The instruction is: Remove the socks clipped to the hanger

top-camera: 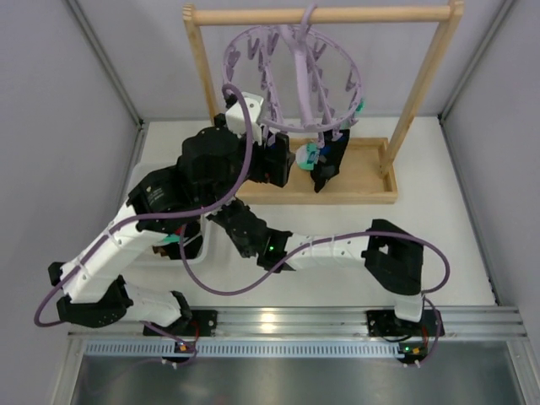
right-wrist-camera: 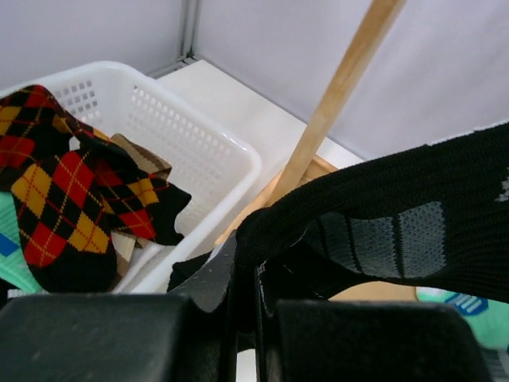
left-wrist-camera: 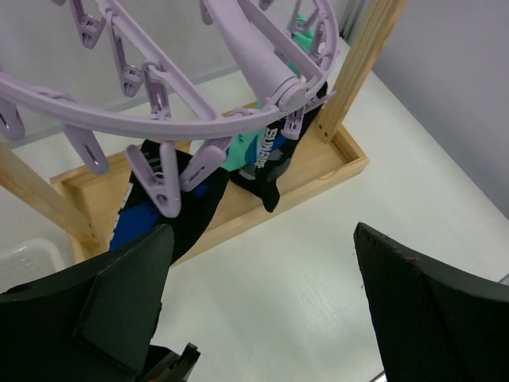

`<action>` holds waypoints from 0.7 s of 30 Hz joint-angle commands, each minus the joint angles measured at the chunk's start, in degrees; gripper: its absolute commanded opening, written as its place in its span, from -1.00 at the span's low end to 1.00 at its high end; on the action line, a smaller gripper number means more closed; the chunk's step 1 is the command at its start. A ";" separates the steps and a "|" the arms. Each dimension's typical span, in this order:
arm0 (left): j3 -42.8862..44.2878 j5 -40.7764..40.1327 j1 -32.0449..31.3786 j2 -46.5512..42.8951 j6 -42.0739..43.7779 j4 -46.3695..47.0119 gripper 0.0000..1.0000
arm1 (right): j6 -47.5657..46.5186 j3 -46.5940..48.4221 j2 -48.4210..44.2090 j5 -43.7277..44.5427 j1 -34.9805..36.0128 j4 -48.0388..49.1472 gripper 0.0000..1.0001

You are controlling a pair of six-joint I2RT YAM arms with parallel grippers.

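The lavender hanger [top-camera: 291, 76] hangs by its hook from the wooden rack's top bar, and it also fills the top of the left wrist view [left-wrist-camera: 159, 119]. Three socks show clipped to it: two black-and-blue socks [left-wrist-camera: 179, 219] and a teal one. In the top view they hang over the rack's base [top-camera: 327, 164]. My left gripper [left-wrist-camera: 266, 298] is open and empty just below the ring, near a black-and-blue sock. My right gripper [right-wrist-camera: 248, 278] is shut on a black sock with grey panels [right-wrist-camera: 382, 215], next to the basket.
A white basket [right-wrist-camera: 203, 155] holds a red, orange and black argyle sock [right-wrist-camera: 71, 191] and a teal one [right-wrist-camera: 12, 255]. The wooden rack's upright [right-wrist-camera: 338, 95] and tray base [top-camera: 371, 181] stand close by. The left arm crosses above the right arm [top-camera: 321, 249].
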 commanded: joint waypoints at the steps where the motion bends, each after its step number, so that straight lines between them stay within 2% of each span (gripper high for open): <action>1: 2.35 -6.54 -0.91 1.20 3.14 1.18 0.97 | -5.15 7.07 4.89 3.08 2.22 -5.35 -1.00; 11: -0.72 -34.04 -3.64 5.15 4.99 1.10 0.97 | -10.78 16.22 11.94 4.05 3.02 -9.58 -1.00; 17: -0.73 -41.19 -3.55 6.82 5.60 1.53 0.97 | -10.43 16.22 11.67 2.91 3.28 -9.75 -1.00; 21: 1.03 -36.99 -0.23 9.81 6.22 1.62 0.97 | -11.22 17.10 11.94 2.91 3.89 -9.58 -1.00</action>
